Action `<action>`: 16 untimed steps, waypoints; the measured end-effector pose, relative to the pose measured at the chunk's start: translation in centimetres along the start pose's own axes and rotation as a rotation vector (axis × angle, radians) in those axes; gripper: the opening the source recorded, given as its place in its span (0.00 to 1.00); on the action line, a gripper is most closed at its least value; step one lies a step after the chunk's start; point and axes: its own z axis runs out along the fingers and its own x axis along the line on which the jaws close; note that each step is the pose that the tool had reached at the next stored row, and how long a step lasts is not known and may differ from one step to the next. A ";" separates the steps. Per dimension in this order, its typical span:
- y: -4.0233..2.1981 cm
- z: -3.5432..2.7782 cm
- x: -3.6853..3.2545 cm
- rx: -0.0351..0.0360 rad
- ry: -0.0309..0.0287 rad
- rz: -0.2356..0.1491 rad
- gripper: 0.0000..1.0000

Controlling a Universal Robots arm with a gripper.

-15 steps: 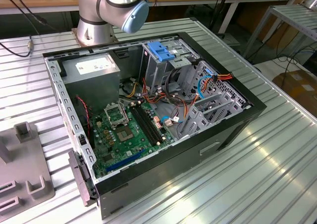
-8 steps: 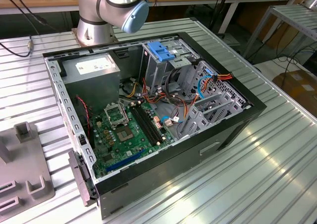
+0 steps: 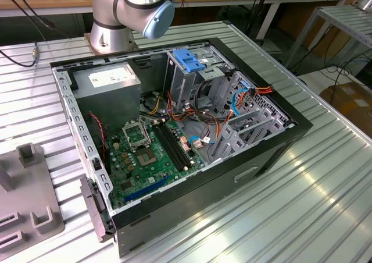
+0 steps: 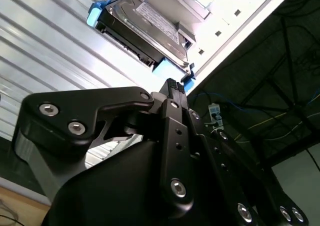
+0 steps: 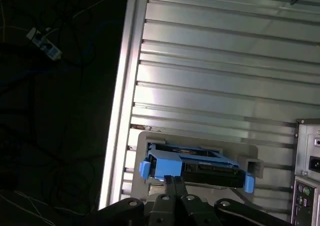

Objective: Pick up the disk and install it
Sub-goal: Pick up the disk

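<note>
1. While my claw (image 4: 172, 84) sits pinched shut on nothing, the disk (image 4: 142, 28) lies in its grey holder (image 5: 250, 153) just ahead of the fingertips, in both wrist views.
2. Going in like this, I'd likely ram the blue frame (image 4: 95, 16), not grip it.
3. Holder is near the table (image 5: 210, 66) edge; a shove could tip the disk off.
4. Exterior view, frame centre: loose cables (image 3: 212, 124) beside the cage (image 3: 180, 84) could snag it.

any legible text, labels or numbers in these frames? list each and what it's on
None legible.
Barcode label on the disk: print too small to read.
White sticker on the grey metal box: blurred.
Motherboard: markings too small.
Computer case rear panel: markings too blurred.
</note>
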 end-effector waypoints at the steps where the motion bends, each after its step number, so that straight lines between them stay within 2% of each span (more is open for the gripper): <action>1: 0.00 0.00 0.00 -0.0002 0.0005 -0.010 0.10; 9: 0.00 0.00 0.00 -0.0023 0.0049 -0.111 0.10; 16: 0.00 0.00 0.00 -0.0036 0.0078 -0.178 0.10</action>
